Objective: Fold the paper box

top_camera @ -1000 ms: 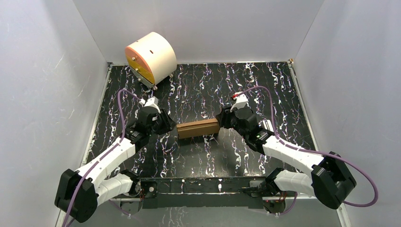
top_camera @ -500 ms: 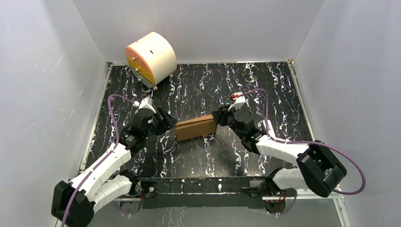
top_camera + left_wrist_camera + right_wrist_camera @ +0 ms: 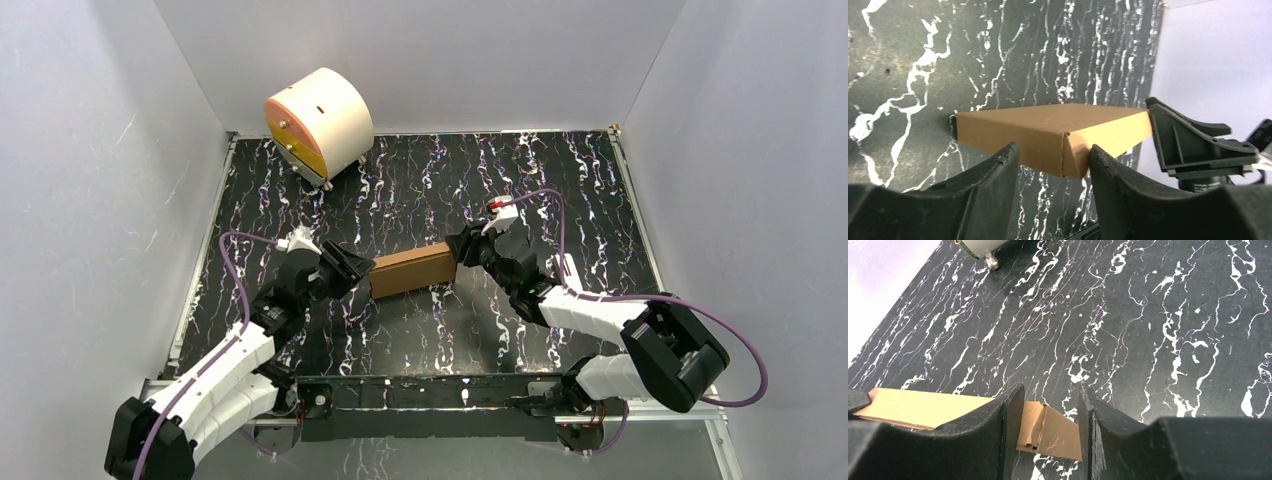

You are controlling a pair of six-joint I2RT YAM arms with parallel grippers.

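Note:
The paper box (image 3: 412,269) is a closed, shallow brown cardboard box lying slightly tilted on the marbled black mat. My left gripper (image 3: 358,267) is at its left end with the jaws open. In the left wrist view the box's (image 3: 1048,127) near corner sits between the fingertips of that gripper (image 3: 1054,157), and the right finger (image 3: 1108,170) touches the end face. My right gripper (image 3: 460,246) is at the box's right end, also open. In the right wrist view the box's (image 3: 1058,432) end corner lies between the fingertips of that gripper (image 3: 1047,407), and the left finger (image 3: 1008,415) covers part of it.
A cream cylinder with an orange face (image 3: 318,124) stands at the back left corner of the mat; its foot shows in the right wrist view (image 3: 990,261). White walls (image 3: 100,200) enclose the mat on three sides. The arms' base rail (image 3: 430,392) runs along the near edge.
The box has turned a little, its right end going farther back. My left gripper barely moved. My right gripper moved left and back with the box's end.

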